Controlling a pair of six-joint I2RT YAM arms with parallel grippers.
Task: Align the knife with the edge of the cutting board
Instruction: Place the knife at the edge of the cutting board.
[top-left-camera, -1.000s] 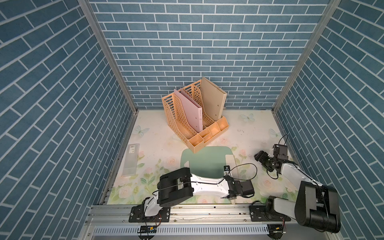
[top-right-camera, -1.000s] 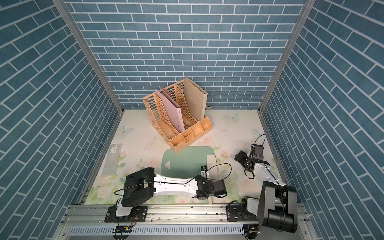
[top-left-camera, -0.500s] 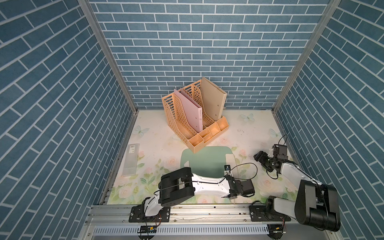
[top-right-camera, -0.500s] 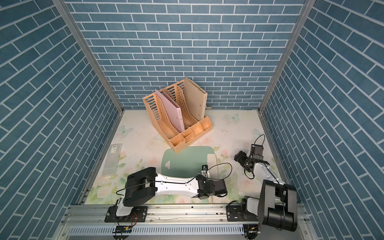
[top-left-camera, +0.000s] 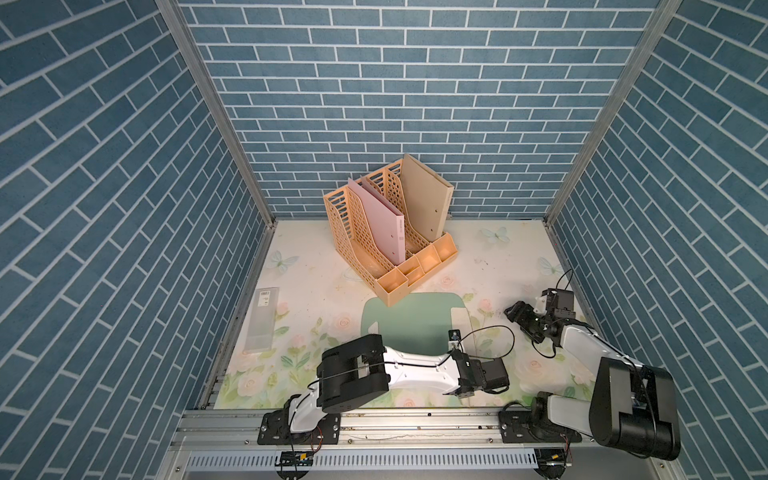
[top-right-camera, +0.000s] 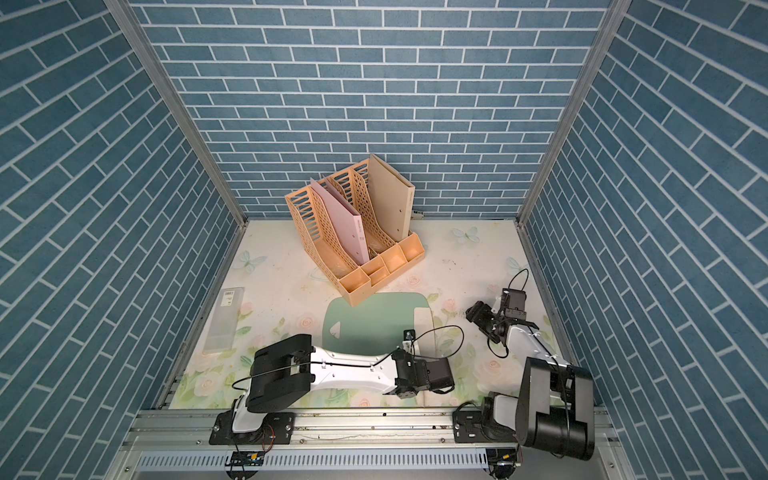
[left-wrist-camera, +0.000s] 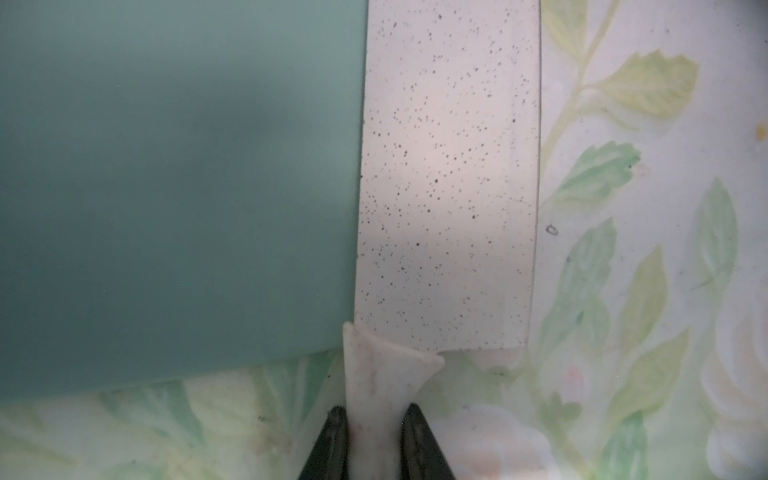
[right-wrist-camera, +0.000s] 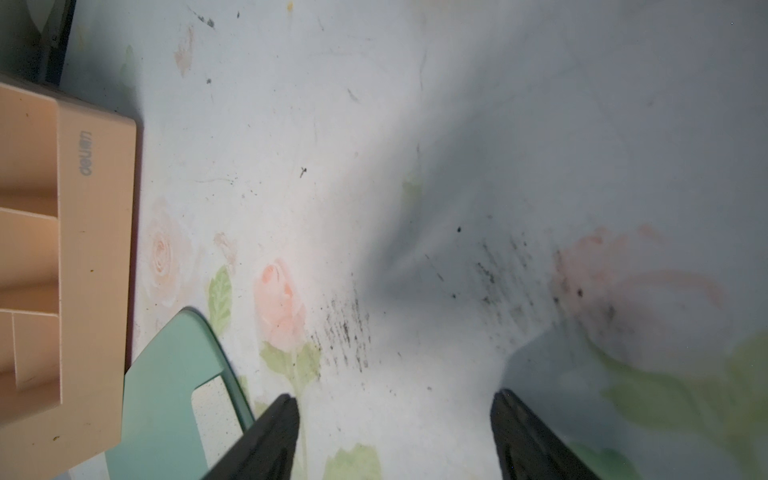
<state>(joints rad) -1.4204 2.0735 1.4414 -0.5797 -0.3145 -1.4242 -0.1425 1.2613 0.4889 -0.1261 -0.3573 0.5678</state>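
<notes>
Where left claw (left-wrist-camera: 374, 440) grips, knife (left-wrist-camera: 449, 174) extends past cutting board (left-wrist-camera: 174, 187).

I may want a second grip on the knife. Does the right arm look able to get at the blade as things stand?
Probably yes. The right gripper stands open beside the knife, with only bare mat between. The left gripper is shut on the handle, leaving the blade uncovered.

Peach file organizer (top-left-camera: 390, 237), grey packet (top-left-camera: 262, 320)

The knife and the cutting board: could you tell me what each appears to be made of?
The knife: probably plastic or ceramic rather than steel, with a matte off-white blade, dark speckles and no metallic shine. The cutting board: likely thin plastic, a uniform matte mint-green sheet lying flat with rounded corners.
</notes>
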